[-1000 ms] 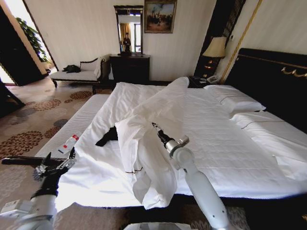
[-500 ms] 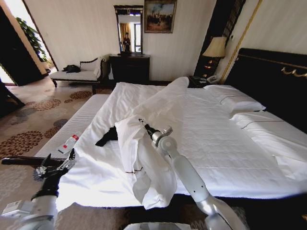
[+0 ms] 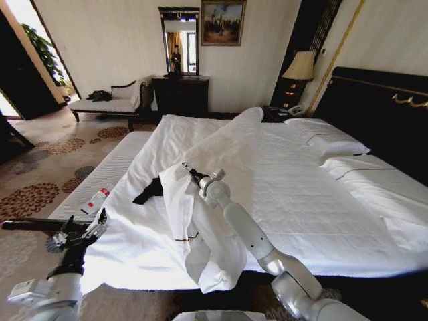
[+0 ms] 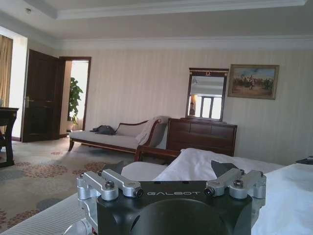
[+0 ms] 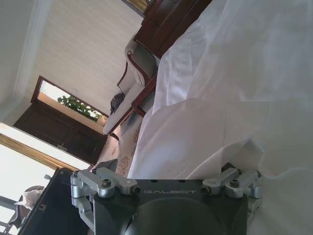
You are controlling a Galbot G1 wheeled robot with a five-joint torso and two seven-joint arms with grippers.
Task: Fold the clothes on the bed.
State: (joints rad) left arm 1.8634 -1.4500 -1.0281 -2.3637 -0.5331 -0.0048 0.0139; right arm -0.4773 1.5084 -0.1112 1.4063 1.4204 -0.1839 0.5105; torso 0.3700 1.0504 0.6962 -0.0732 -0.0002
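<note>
Room: hotel bedroom with patterned carpet; white bed fills the middle
Clothes: black T-shirt lies on the sheet near the bed's left edge, partly under the bunched white duvet
Right end effector: reaches over the duvet fold, just beside the T-shirt; fingers apart
Left end effector: hovers low beside the bed's left edge; fingers apart, empty
Bottle: lies on the narrow white cushioned seat beside the bed

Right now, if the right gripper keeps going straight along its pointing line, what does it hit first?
Likely the white duvet: the right gripper sits at the top of its bunched fold, pointing ahead and to the left across the bed. Depth is unclear, so it may skim over the fold.
</note>
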